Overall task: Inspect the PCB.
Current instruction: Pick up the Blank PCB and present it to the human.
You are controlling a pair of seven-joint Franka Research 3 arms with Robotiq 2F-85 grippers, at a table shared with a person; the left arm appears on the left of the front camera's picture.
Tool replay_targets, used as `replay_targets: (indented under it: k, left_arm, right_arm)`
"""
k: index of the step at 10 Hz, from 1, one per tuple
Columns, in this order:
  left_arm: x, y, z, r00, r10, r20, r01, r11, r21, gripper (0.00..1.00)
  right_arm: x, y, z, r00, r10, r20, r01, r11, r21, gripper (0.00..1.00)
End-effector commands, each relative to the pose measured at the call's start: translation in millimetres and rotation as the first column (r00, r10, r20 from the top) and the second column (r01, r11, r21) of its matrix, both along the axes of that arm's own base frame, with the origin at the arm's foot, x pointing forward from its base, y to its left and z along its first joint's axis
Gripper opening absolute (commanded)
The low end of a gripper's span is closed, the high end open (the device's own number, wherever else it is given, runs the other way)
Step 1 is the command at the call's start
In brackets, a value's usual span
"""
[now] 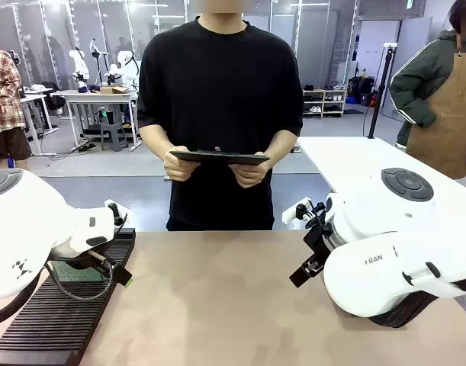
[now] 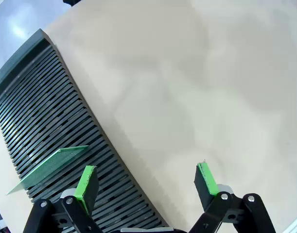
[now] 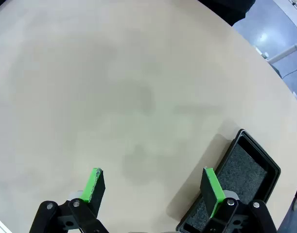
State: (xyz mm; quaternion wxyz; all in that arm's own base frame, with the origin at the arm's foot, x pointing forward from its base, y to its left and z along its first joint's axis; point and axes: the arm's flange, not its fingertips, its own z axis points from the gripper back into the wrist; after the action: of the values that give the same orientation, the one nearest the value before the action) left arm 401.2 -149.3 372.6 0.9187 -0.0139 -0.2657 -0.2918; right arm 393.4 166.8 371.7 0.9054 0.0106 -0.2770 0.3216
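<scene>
Left pincer (image 2: 146, 172) and right pincer (image 3: 152, 174) gape wide, holding nothing.
The thin green dotted board (image 2: 48, 167) sits tilted on a black ridged rack (image 2: 41, 107).

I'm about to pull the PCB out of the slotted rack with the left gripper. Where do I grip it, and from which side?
Grip the PCB by its free upper edge, coming down from above with the open left gripper, one pad on each flat face. It seems to sit edge-on along a slot of the rack, leaning, so its lower edge looks unreachable.
</scene>
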Motion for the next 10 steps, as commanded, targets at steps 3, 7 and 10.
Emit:
replay_targets:
  k: [3, 7, 10]
  left_arm:
    - [-0.1, -0.2, 0.0, 1.000, 0.000, 0.000, 0.000, 1.000, 0.000, 1.00]
    - [-0.1, -0.2, 0.0, 1.000, 0.000, 0.000, 0.000, 1.000, 0.000, 1.00]
    - [-0.1, -0.3, 0.0, 1.000, -0.001, 0.000, 0.001, 1.000, 0.000, 1.00]
  right_arm:
    - [0.0, 0.0, 0.0, 1.000, 0.000, 0.000, 0.000, 1.000, 0.000, 1.00]
    - [0.0, 0.0, 0.0, 1.000, 0.000, 0.000, 0.000, 1.000, 0.000, 1.00]
    - [0.0, 0.0, 0.0, 1.000, 0.001, 0.001, -0.001, 1.000, -0.001, 1.00]
